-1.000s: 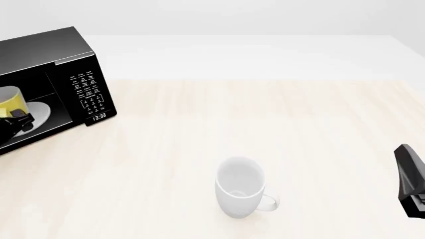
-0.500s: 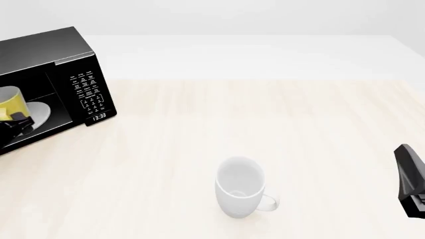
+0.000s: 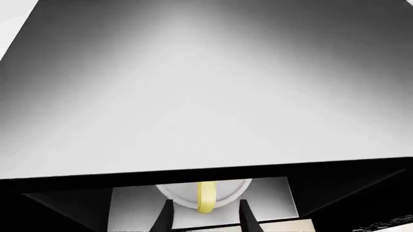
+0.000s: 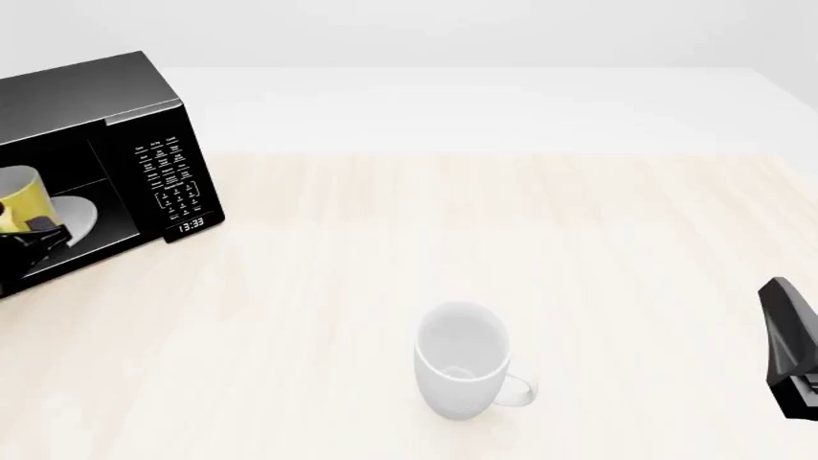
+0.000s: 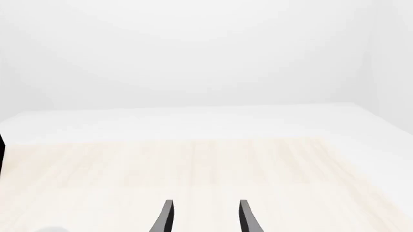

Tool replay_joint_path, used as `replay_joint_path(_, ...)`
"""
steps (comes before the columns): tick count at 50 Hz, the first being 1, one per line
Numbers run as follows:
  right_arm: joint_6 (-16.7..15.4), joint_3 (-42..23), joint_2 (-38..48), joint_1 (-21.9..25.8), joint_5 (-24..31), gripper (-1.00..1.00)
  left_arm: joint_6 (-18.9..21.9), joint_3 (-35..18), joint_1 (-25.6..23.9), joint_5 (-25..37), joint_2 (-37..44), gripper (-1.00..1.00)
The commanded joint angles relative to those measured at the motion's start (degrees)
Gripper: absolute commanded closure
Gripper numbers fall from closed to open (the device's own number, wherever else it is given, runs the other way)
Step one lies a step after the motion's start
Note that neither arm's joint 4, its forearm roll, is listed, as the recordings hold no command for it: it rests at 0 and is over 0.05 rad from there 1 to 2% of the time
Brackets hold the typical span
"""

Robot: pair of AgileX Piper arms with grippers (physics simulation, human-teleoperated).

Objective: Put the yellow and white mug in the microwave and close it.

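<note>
Jaws on my left gripper (image 3: 205,220) stand open around the rigid, slick yellow mug's (image 4: 22,198) handle; I'd grip there

A large all-white mug (image 4: 462,360) stands upright on the table (image 4: 511,230), in the near middle of the front view, its open mouth showing a pale, empty-looking interior; its thin, translucent-looking handle (image 4: 515,389) sticks out to the right and slightly toward the camera. The table has a pale, light-wood-grained top across its nearer part; the far part is a plain white band, with the boundary between them running straight across; beyond the far edge lies a plain, featureless light grey backdrop (image 4: 447,34). In the right wrist view the same pale wood surface (image 5: 193,169) and white band appear under that grey background; a small whitish shape at the edge of that picture is too slight to identify.
</note>
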Motion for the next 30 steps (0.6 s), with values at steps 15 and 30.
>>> replay_joint_path(15, -0.02, 0.0, 0.0, -0.01, 0.0, -1.0, 0.88, 5.41, 0.9, -0.97, -5.98, -1.0)
replay_joint_path(30, 0.01, 0.0, 0.0, 0.0, 0.0, -1.0, 1.27, 8.98, 1.16, -0.27, -11.66, -1.0)
